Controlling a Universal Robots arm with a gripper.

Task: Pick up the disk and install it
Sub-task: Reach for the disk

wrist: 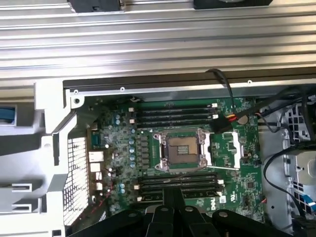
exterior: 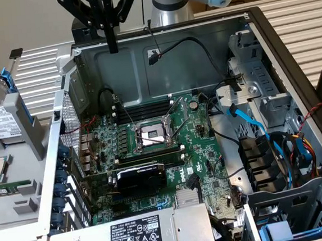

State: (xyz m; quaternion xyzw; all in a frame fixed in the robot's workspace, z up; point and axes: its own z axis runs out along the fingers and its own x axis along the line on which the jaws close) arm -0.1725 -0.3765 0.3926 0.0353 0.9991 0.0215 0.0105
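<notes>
Clearly the disk [exterior: 1,114] stands untouched in its grey holder [exterior: 32,129] at the exterior view's left, outside the open computer case [exterior: 161,58], with its blue carrier uppermost. My tool [exterior: 112,46] hangs well apart from it, above the case's far wall, pinched narrow and holding nothing. I judge the pick-up not begun, so grasp and install are both left.

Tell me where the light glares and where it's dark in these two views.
Exterior view: soft even light on the disk, dimmer on the case's back wall. Wrist view: bright glare bands on the ribbed metal panel; the gripper a dark shape against the motherboard.
</notes>
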